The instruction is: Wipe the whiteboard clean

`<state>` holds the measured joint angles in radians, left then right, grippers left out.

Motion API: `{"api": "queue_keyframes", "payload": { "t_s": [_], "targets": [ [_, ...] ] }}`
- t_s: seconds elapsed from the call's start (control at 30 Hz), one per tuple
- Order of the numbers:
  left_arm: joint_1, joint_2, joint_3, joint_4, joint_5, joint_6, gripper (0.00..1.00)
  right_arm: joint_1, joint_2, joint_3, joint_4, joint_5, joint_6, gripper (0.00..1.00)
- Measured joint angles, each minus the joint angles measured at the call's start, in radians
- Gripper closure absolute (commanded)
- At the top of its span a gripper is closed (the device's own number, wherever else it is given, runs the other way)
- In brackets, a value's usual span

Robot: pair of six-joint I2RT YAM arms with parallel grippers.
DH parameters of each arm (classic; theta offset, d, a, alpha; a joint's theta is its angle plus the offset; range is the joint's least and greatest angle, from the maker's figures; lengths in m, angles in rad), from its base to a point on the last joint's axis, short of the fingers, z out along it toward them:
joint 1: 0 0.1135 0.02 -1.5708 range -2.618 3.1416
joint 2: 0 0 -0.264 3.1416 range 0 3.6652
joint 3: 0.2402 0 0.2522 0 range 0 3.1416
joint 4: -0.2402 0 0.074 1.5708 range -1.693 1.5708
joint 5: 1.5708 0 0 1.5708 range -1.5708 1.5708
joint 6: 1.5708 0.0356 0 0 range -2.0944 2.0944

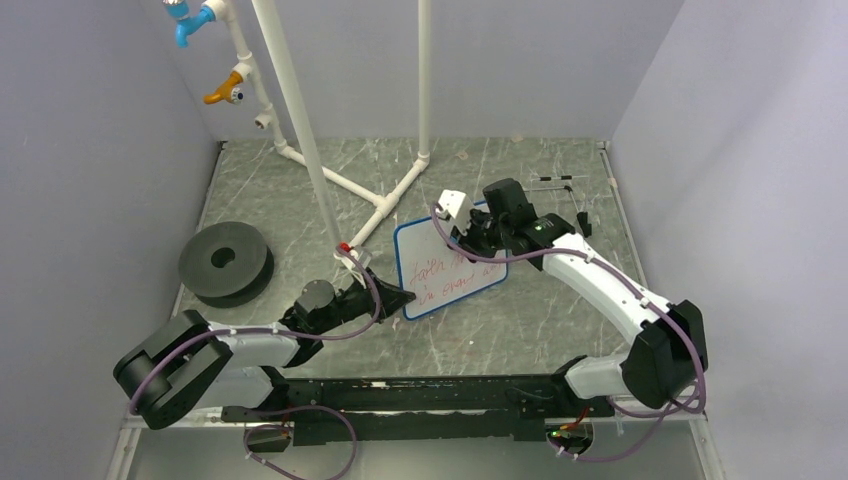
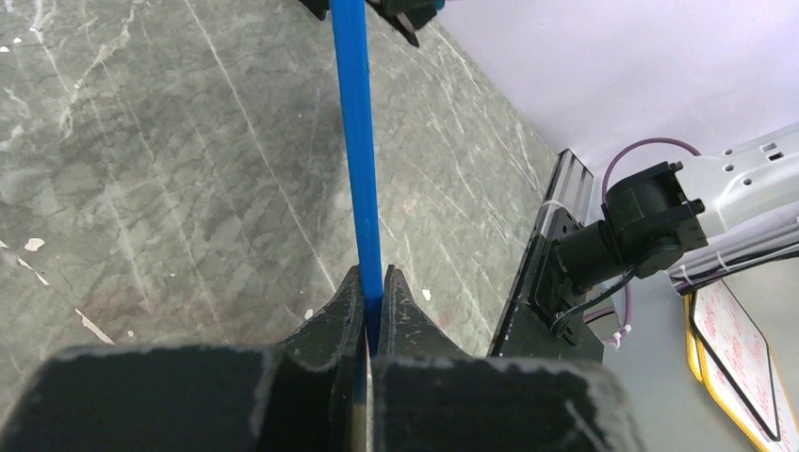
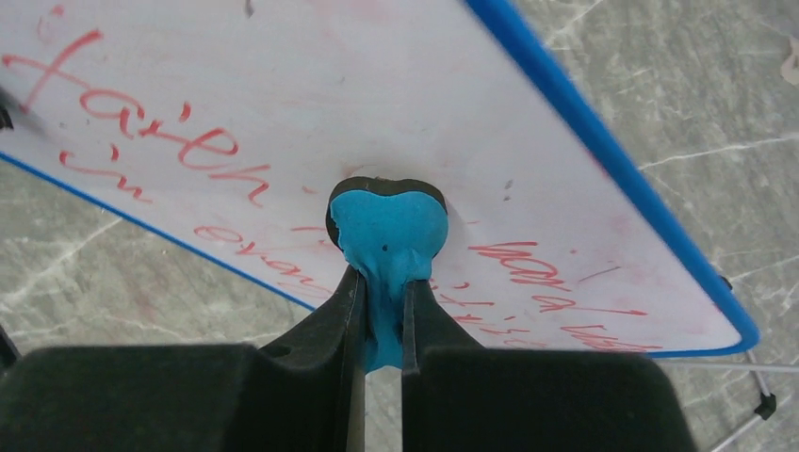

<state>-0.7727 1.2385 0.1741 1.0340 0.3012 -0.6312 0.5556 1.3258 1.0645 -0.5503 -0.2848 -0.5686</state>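
The whiteboard [image 1: 428,262], white with a thin blue rim, carries red handwritten lines and is held tilted above the table. My left gripper [image 1: 403,298] is shut on its near-left edge. In the left wrist view the blue rim [image 2: 362,160] runs edge-on out from between my left gripper's [image 2: 374,294] jaws. My right gripper [image 1: 468,243] is shut on a blue eraser [image 3: 388,234] whose dark pad presses on the whiteboard's face [image 3: 377,85]. In the right wrist view the right gripper [image 3: 381,299] pinches the eraser's handle, with red writing on both sides of it.
A black round disc [image 1: 225,262] lies at the left. A white pipe frame [image 1: 300,130] with blue and orange fittings stands at the back. A thin silver-grey wire easel stand [image 1: 563,183] lies at the back right, and its foot shows in the right wrist view [image 3: 764,406].
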Motion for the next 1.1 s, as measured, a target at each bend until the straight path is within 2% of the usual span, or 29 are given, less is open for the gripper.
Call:
{"api": "queue_keyframes", "payload": {
  "t_s": [0.23, 0.47, 0.77, 1.1],
  "targets": [
    [0.002, 0.008, 0.000, 0.009, -0.004, -0.008, 1.00, -0.063, 0.028, 0.050, 0.045, 0.083, 0.064, 1.00],
    [0.002, -0.011, 0.000, -0.011, -0.003, -0.009, 1.00, -0.082, 0.009, -0.014, 0.121, 0.127, 0.048, 1.00],
    [0.002, -0.016, -0.003, -0.021, -0.002, -0.009, 1.00, 0.004, -0.031, -0.091, 0.080, 0.083, -0.040, 1.00],
    [0.007, 0.009, -0.003, 0.014, -0.007, -0.008, 1.00, -0.024, 0.047, 0.068, -0.005, 0.058, 0.027, 1.00]
  ]
}}
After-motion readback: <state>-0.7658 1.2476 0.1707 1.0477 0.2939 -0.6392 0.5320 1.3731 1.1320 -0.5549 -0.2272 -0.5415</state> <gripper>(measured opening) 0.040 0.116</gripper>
